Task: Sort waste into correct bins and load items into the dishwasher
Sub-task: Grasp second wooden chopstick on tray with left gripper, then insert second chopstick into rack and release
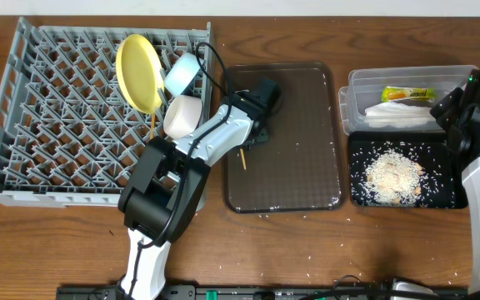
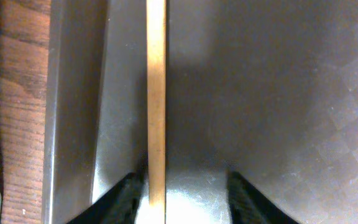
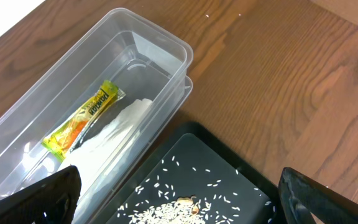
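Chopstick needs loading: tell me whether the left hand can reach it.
Probably yes: the chopstick lies on the brown tray between the fingers of the closing left hand; nothing covers it.

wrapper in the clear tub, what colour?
Yellow-green wrapper with orange print; clearest in the right wrist view.

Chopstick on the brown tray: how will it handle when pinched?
The chopstick looks straight, thin wood: probably stiff and light. It lies flat on the glossy brown tray, so it may slide or roll. It sits beside one finger, so closing could nudge it.
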Tool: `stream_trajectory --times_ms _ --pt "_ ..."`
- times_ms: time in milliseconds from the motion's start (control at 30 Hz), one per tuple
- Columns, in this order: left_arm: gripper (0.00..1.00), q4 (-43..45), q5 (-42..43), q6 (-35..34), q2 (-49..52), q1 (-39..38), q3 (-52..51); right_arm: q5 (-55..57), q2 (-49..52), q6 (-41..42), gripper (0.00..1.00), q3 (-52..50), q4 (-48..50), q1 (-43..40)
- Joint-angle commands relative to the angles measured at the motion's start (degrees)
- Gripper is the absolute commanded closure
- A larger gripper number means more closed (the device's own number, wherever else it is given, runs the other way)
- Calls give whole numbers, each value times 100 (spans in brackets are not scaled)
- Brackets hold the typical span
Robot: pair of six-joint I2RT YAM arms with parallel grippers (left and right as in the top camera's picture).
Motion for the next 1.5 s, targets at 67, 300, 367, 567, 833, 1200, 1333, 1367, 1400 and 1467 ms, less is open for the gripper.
stream_trajectory --times_ms 67,300,367,567,833,1200,1333,1367,1400,1467 --pt "92 -11 79 -48 236 4 28 98 28 72 1 9 -7 -7" --pt "93 -57 190 590 -188 7 87 98 28 72 1 9 -9 -7" --pt "93 -66 227 942 -562 11 96 98 28 72 1 9 -7 -7" --pt "93 -988 118 2535 -2592 190 94 98 28 72 1 9 -7 -7" --pt "93 -2706 -1032 3515 -3169 1464 -205 98 28 72 1 9 -9 -7" --pt "74 -2177 -1029 4076 -2260 2398 -789 98 28 72 1 9 -7 -7" --pt "62 -2181 -1029 4074 -2203 2396 -787 98 28 72 1 9 -7 -7" --pt "62 -2218 -1029 4072 -2205 2396 -778 98 28 72 1 9 -7 -7" --pt "62 -2334 -1029 4004 -2240 2396 -741 98 28 72 1 9 -9 -7" --pt "60 -2599 -944 3711 -2474 2396 -588 98 31 72 1 9 -9 -7"
